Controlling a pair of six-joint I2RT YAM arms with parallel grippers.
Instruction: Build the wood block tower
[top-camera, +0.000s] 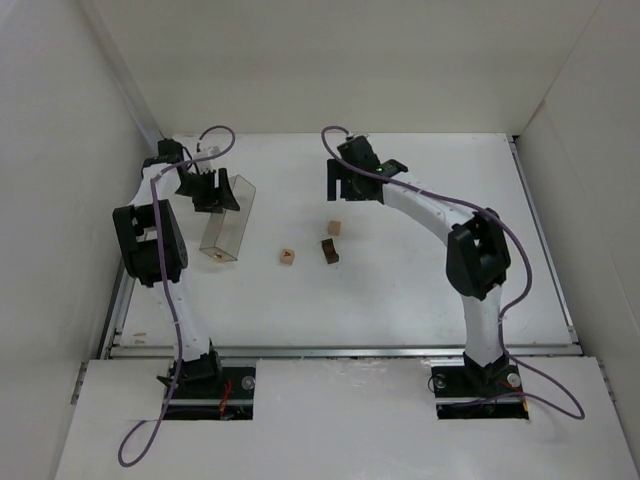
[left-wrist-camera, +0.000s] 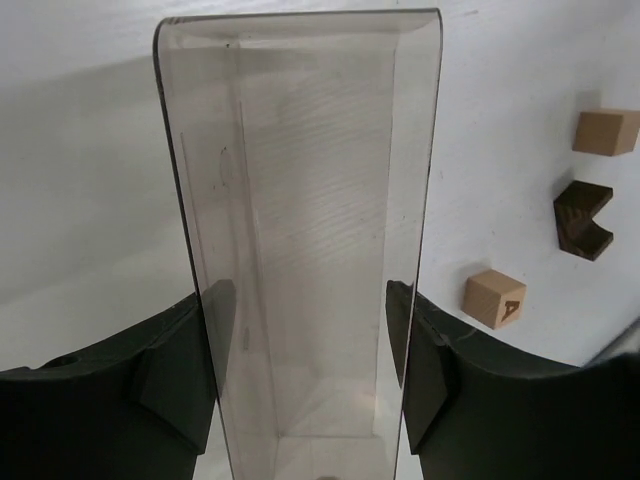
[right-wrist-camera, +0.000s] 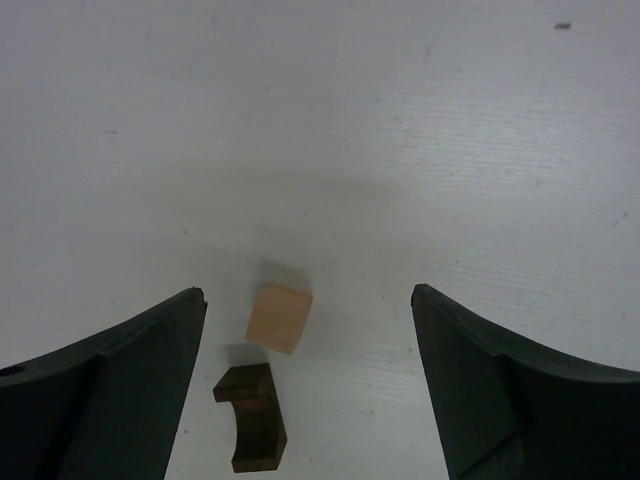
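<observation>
1. The left gripper (top-camera: 212, 190) is at the far left of the table (top-camera: 420, 300).
2. Its jaws are closed on the clear box (top-camera: 228, 222), one jaw on each long side.
3. In the left wrist view, the clear box (left-wrist-camera: 300, 200) sits between the two black fingers (left-wrist-camera: 190, 370) and touches both.
4. The box reaches from the gripper toward the near side of the table.
5. The right gripper (top-camera: 350, 182) is over the far middle of the table.
6. Its jaws are wide open and hold nothing.
7. Three wood blocks (top-camera: 328, 250) lie on the table between the two arms.
8. The tan block (top-camera: 334, 229) is the one nearest to the right gripper.
9. In the right wrist view, the tan block (right-wrist-camera: 279, 318) shows between the open fingers (right-wrist-camera: 140, 390), closer to the finger on the left of the picture.
10. The dark brown block (top-camera: 328, 250) lies just beside the tan block, on its near side.
11. The dark brown block (right-wrist-camera: 252, 415) has a notch cut out of it and does not touch the tan block.
12. The marked tan block (top-camera: 288, 257) lies more to the left, between the other two blocks and the box.
13. In the left wrist view, the marked tan block (left-wrist-camera: 494, 298) has a dark mark on one face.
14. Each block rests on the table by itself, so the tower is not yet begun.
</observation>
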